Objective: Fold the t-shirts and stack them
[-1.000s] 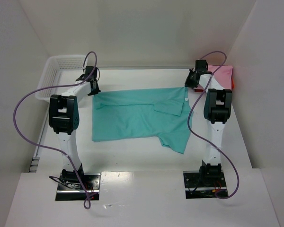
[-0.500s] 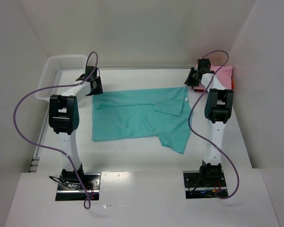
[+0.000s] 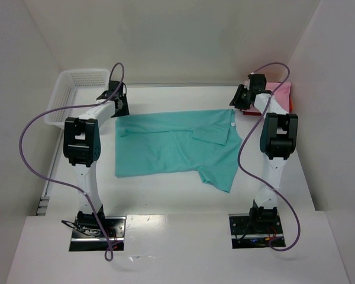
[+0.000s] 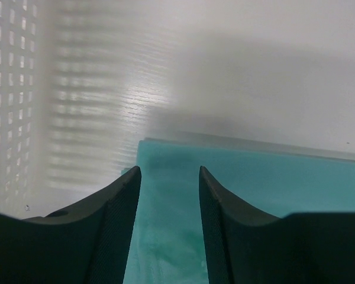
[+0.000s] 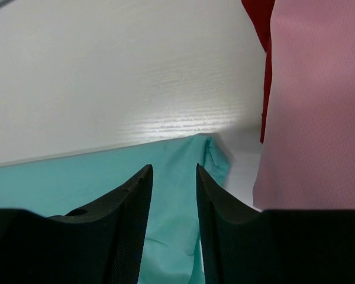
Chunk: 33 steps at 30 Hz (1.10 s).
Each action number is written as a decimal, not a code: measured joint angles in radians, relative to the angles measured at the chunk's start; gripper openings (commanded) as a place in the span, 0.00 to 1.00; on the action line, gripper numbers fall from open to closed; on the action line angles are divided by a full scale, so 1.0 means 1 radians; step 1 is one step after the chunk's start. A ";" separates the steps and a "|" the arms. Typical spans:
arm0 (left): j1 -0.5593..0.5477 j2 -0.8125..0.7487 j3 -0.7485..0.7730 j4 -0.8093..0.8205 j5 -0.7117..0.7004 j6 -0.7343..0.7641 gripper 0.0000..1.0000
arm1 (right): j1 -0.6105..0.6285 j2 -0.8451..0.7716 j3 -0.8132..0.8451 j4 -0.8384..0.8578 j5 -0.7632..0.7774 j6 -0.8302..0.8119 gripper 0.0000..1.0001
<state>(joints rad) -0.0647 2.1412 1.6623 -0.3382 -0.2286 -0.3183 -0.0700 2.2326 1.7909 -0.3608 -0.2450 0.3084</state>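
The teal-green t-shirt [image 3: 177, 145] lies spread flat in the middle of the table, one sleeve pointing to the near right. My left gripper [image 3: 119, 110] is open just above its far left corner [image 4: 165, 177]. My right gripper [image 3: 236, 105] is open just above its far right corner [image 5: 183, 177]. Neither holds cloth. The folded pink t-shirt [image 3: 279, 92] lies on the red one [image 3: 291, 105] at the far right; both also show in the right wrist view, the pink one [image 5: 313, 106] over the red one [image 5: 257, 18].
A white mesh basket [image 3: 77, 89] stands at the far left, also seen in the left wrist view [image 4: 12, 89]. White walls close in the table at the back and both sides.
The right gripper has lifted slightly and both have moved back from the shirt's far edge. The shirt lies as before.
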 measured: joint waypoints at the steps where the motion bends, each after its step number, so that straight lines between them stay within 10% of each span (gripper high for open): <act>1: 0.000 0.006 0.001 0.000 -0.003 0.000 0.52 | 0.000 0.000 -0.004 -0.001 -0.003 0.000 0.41; 10: -0.002 0.044 0.009 -0.040 -0.054 -0.002 0.48 | 0.000 0.007 -0.014 0.001 -0.014 -0.004 0.42; 33: -0.011 0.091 0.078 -0.056 -0.087 0.001 0.06 | 0.000 0.116 0.057 -0.024 -0.010 -0.020 0.00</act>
<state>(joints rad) -0.0753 2.2325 1.7404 -0.3939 -0.3156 -0.3176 -0.0700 2.3481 1.8477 -0.3846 -0.2548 0.2886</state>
